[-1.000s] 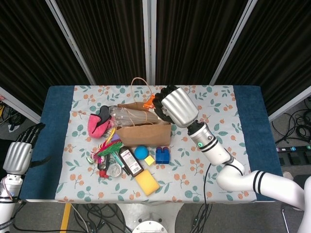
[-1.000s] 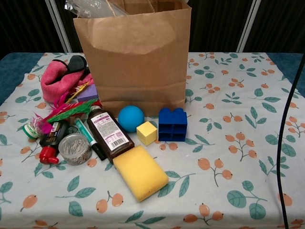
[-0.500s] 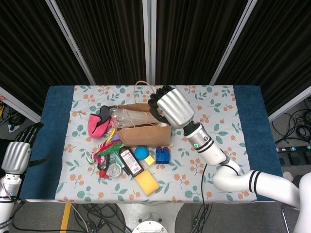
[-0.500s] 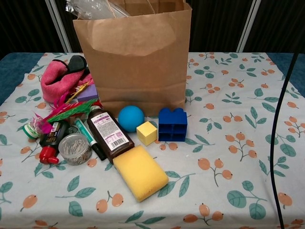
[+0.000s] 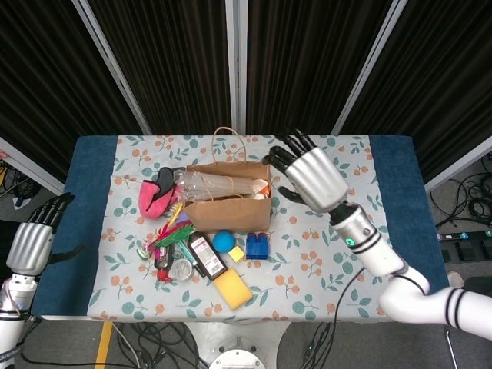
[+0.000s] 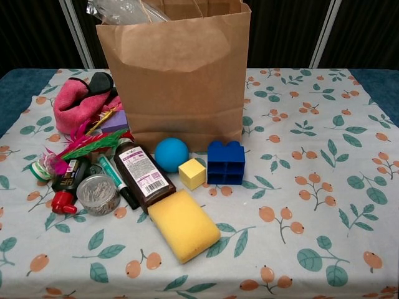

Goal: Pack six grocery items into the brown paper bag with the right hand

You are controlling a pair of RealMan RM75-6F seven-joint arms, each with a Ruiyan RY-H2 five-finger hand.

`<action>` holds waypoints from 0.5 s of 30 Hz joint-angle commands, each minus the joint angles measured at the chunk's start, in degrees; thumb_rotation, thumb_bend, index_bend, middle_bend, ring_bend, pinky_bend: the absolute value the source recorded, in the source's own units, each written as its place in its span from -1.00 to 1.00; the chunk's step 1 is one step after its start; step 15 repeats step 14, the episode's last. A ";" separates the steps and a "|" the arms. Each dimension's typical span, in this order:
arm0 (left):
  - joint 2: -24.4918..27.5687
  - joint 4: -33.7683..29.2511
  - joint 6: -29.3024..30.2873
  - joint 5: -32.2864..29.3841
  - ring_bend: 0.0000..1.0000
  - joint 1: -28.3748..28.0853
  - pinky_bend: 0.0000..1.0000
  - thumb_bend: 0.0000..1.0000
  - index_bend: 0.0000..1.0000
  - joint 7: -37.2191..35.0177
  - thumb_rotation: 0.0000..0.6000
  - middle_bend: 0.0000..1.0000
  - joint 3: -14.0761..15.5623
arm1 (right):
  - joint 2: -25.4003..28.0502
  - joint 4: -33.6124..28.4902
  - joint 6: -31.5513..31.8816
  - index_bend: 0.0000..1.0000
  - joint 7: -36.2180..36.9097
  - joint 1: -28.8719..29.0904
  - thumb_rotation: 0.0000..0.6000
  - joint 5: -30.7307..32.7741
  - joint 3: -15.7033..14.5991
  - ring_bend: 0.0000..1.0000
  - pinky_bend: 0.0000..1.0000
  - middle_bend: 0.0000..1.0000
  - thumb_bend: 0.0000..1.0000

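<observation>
The brown paper bag (image 5: 228, 201) (image 6: 181, 75) stands upright mid-table, a clear plastic bottle (image 5: 209, 183) (image 6: 121, 10) poking out of its top. My right hand (image 5: 307, 173) hovers just right of the bag's mouth, fingers spread, holding nothing. In front of the bag lie a blue ball (image 5: 224, 241) (image 6: 171, 154), a small yellow cube (image 5: 236, 253) (image 6: 192, 173), a blue block (image 5: 257, 245) (image 6: 225, 162), a yellow sponge (image 5: 233, 288) (image 6: 182, 224) and a brown bottle (image 5: 206, 254) (image 6: 143, 177). My left hand (image 5: 34, 242) hangs open off the table's left edge.
Left of the bag sit a pink cloth (image 5: 156, 197) (image 6: 73, 103), green and pink feathers (image 6: 84, 144), a round tin (image 5: 181, 269) (image 6: 98, 194), a marker (image 6: 116, 180) and a red-capped item (image 6: 63, 200). The table's right half shows bare floral cloth (image 5: 338, 161).
My right hand has drawn back to the right from over the bag's mouth and spread its fingers; the orange item it held is gone from it. Its cable has left the chest view.
</observation>
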 commanded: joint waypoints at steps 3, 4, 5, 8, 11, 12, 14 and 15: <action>0.85 -2.19 0.55 1.44 -0.70 -0.50 -0.55 -0.71 -0.71 2.01 1.00 -0.60 0.30 | 13.11 -13.10 8.47 -0.74 -11.45 -17.80 1.00 0.22 -12.69 -1.00 -1.00 -0.75 -1.00; 1.05 -2.68 0.72 1.67 -0.70 -0.51 -0.55 -0.71 -0.71 2.47 1.00 -0.60 0.34 | 13.23 -13.17 9.61 -0.75 -11.51 -19.78 1.00 0.32 -14.11 -1.00 -1.00 -0.77 -1.00; 1.24 -3.16 0.89 1.87 -0.70 -0.49 -0.55 -0.71 -0.71 2.90 1.00 -0.60 0.41 | 13.23 -12.97 10.48 -0.78 -11.40 -21.58 1.00 0.32 -15.48 -1.00 -1.00 -0.80 -1.00; 1.78 -4.56 1.37 2.35 -0.70 -0.24 -0.55 -0.71 -0.71 4.25 1.00 -0.60 0.75 | 11.74 -9.84 13.24 -0.87 -9.06 -26.61 1.00 -1.41 -19.07 -1.00 -1.00 -0.84 -1.00; 2.15 -5.35 1.88 2.56 -0.70 0.27 -0.55 -0.71 -0.71 4.98 1.00 -0.60 1.17 | 8.78 -4.78 15.39 -0.90 -3.89 -30.45 1.00 -4.22 -21.50 -1.00 -1.00 -0.84 -1.00; 2.25 -5.55 2.08 2.57 -0.70 0.53 -0.55 -0.71 -0.71 5.06 1.00 -0.60 1.35 | 7.72 -2.95 15.81 -0.90 -1.79 -31.48 1.00 -5.20 -22.12 -1.00 -1.00 -0.84 -1.00; 2.39 -5.75 2.43 2.63 -0.70 0.93 -0.55 -0.71 -0.71 5.14 1.00 -0.60 1.62 | 6.29 -0.56 16.38 -0.91 0.65 -32.63 1.00 -6.40 -22.60 -1.00 -1.00 -0.84 -1.00; 2.39 -5.75 2.43 2.63 -0.70 0.93 -0.55 -0.71 -0.71 5.14 1.00 -0.60 1.62 | 6.29 -0.56 16.38 -0.91 0.65 -32.63 1.00 -6.40 -22.60 -1.00 -1.00 -0.84 -1.00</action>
